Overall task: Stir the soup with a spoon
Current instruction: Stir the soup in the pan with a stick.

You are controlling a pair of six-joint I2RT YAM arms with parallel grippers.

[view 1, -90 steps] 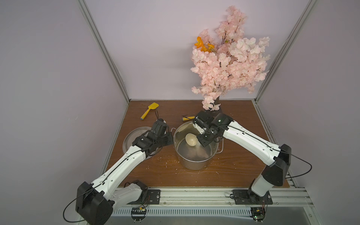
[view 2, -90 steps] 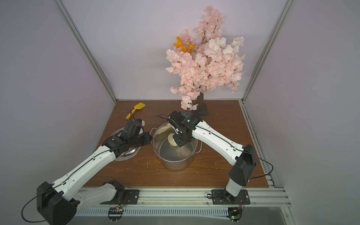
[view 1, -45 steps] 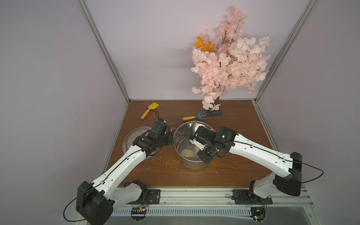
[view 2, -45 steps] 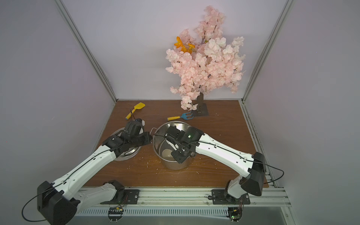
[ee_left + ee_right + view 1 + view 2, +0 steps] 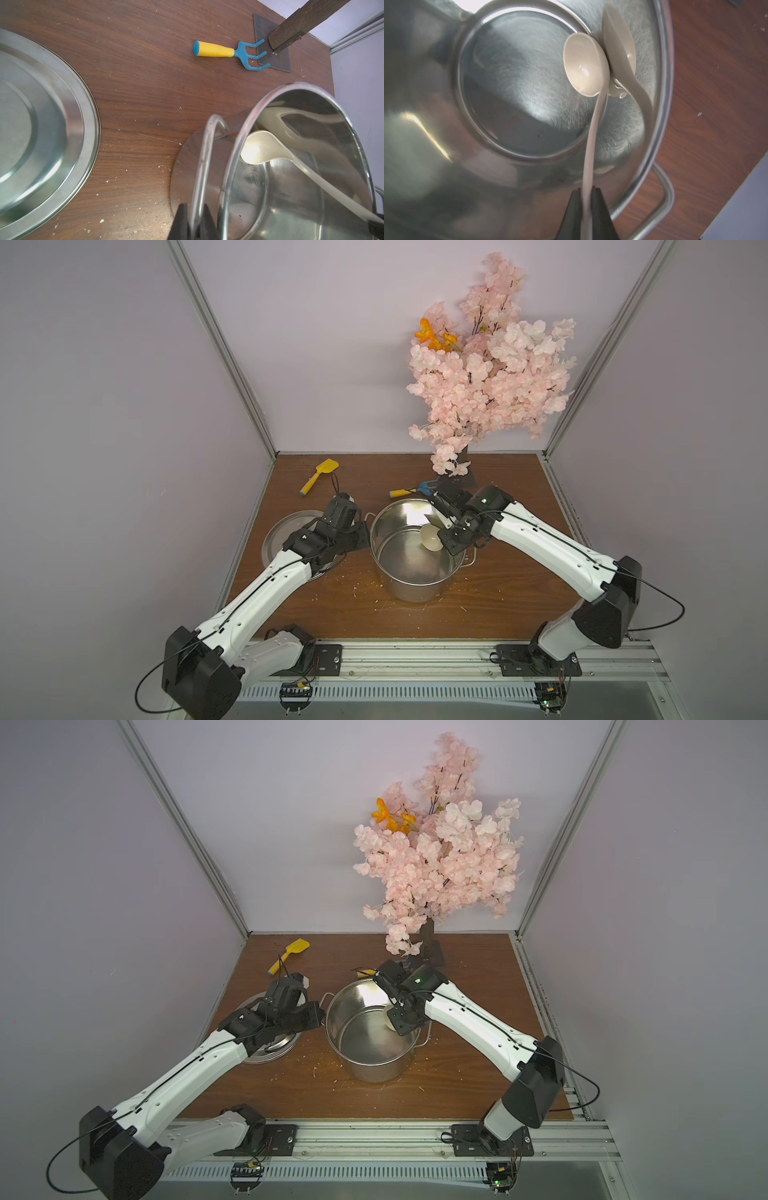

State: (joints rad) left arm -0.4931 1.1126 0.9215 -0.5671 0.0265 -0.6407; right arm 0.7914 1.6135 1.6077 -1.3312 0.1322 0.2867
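Right wrist view. Student: "What holds the spoon (image 5: 586,66)?"

Tutor: "The right gripper (image 5: 587,190). Its two black fingers are pressed onto the slim cream handle from both sides. The round bowl hangs inside the steel pot (image 5: 662,83), against the inner wall, where it meets its own reflection."

Student: "Where does that place it in both top views?"

Tutor: "The pot stands at the centre of the frame on the brown table (image 5: 498,593). The spoon's bowl shows in the right part of the pot's mouth, just below the right gripper."

Student: "And the other arm?"

Tutor: "In the left wrist view, the left gripper (image 5: 194,209) is clamped on the pot handle (image 5: 200,166), the wire loop on the pot's left side in the top views. A steel lid (image 5: 62,124) lies flat on the table beside it."

Student: "Is any lettering legible?"

Tutor: "Faint marks on the base plate (image 5: 280,60) of the blossom tree (image 5: 486,377) are too blurred to read. The tines of a blue rake (image 5: 228,53) with a yellow handle overlap that plate. A yellow shovel (image 5: 319,476) lies apart, left of centre near the back wall."
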